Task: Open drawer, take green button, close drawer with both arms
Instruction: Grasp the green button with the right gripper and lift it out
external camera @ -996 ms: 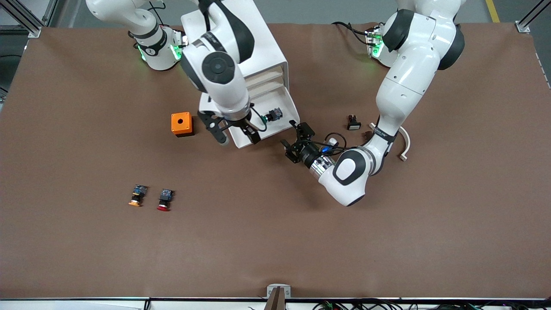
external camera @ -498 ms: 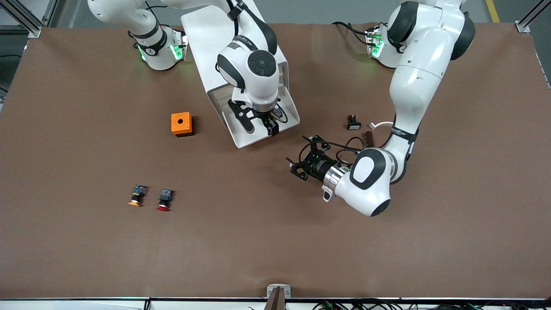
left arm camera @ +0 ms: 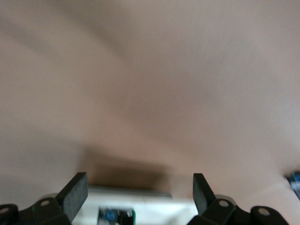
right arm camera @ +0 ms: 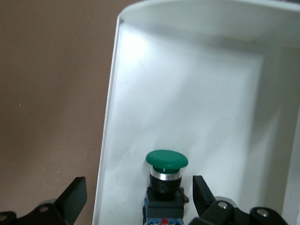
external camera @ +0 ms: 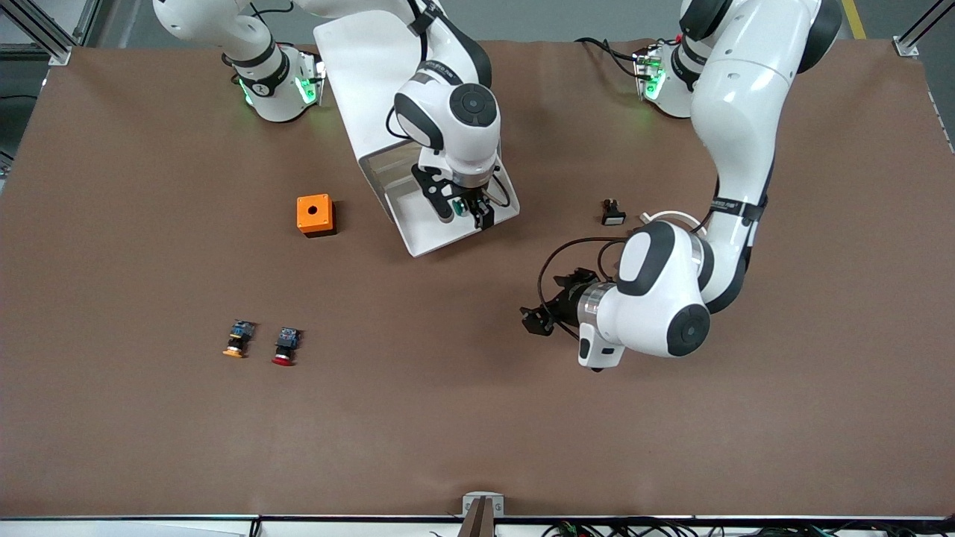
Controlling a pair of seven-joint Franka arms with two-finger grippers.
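The lowest drawer of the white cabinet stands pulled out. The green-capped button lies in it. My right gripper hangs low over the drawer, open, one finger on each side of the button. In the right wrist view the button lies on the drawer floor between the open fingers of that gripper, not gripped. My left gripper is open and empty, well above bare table, clear of the drawer. In the left wrist view that gripper shows open.
An orange box stands beside the drawer toward the right arm's end. An orange-capped button and a red-capped button lie nearer the front camera. A small black and white part lies near the left arm.
My right gripper has moved from the drawer's front corner to over the green button and come down around it. My left gripper has drawn away from the drawer toward the front camera.
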